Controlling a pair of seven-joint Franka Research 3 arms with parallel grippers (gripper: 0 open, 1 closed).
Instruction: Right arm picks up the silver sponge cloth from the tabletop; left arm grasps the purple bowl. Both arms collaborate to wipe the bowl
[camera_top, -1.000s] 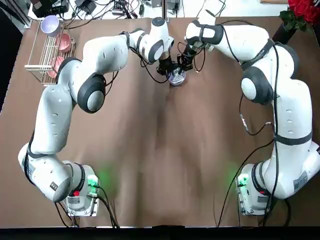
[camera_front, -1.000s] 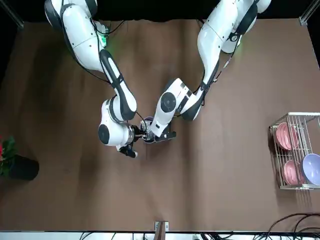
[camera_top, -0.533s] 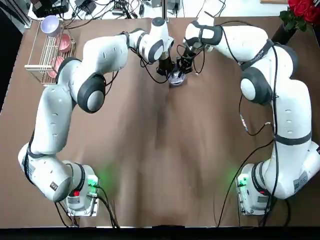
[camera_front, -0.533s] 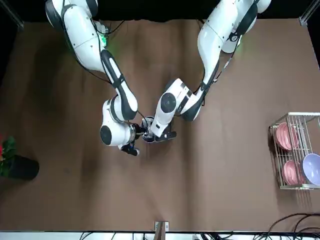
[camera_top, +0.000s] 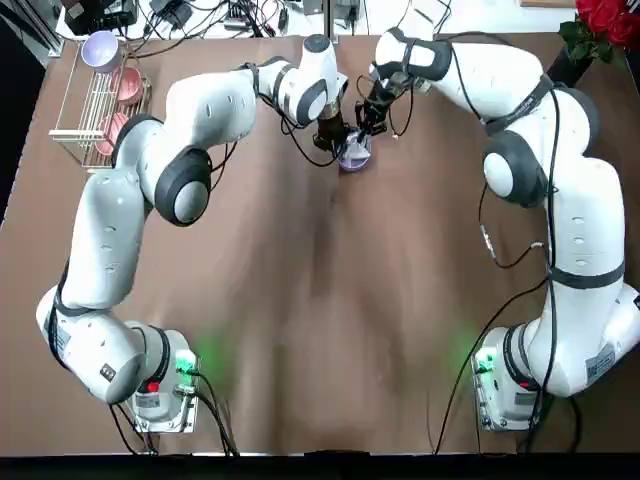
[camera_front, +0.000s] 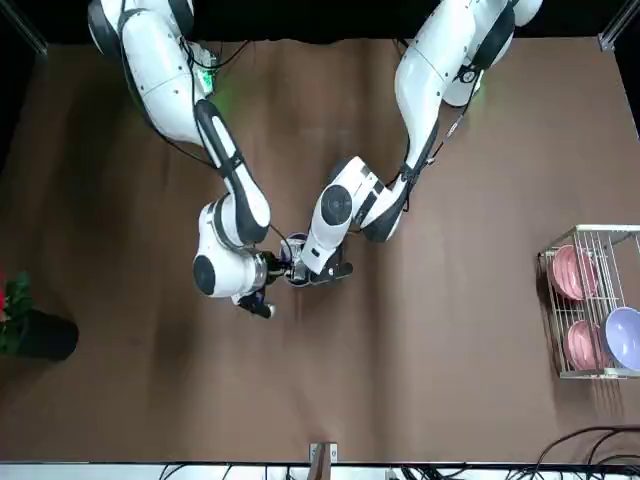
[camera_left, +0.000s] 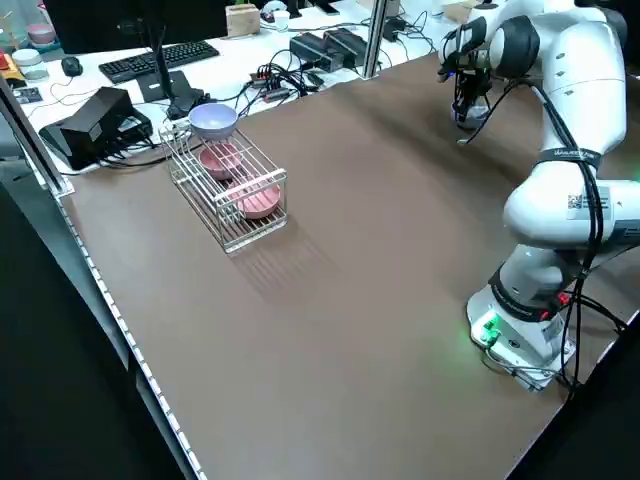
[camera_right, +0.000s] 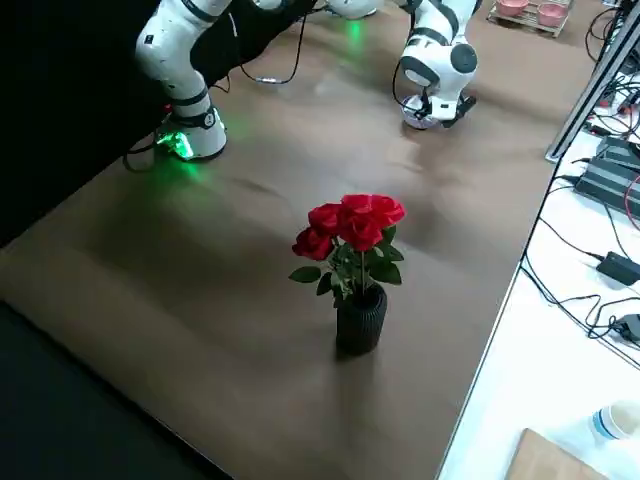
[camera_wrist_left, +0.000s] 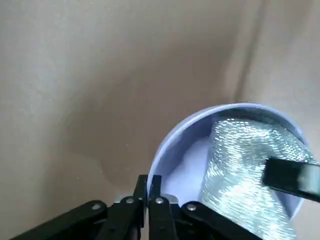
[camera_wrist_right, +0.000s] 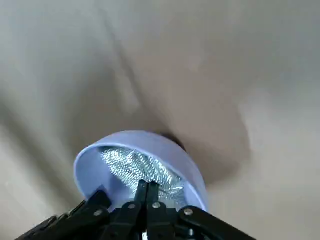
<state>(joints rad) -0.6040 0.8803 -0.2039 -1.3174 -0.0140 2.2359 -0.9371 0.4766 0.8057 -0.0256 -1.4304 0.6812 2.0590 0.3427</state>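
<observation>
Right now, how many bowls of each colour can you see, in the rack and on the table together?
Purple or lavender bowls: 2, the purple bowl gripped by the left gripper with the silver sponge cloth in it, and one on the wire rack.
Pink bowls: 2, both in the rack.
Total: 4 bowls.

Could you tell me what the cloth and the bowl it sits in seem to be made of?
Cloth: looks like metallic woven mesh, silvery, glinting in fine ribs.
Bowl: probably plastic or glazed ceramic, smooth lavender outside, glossy lavender inside; which one is unclear.
</observation>
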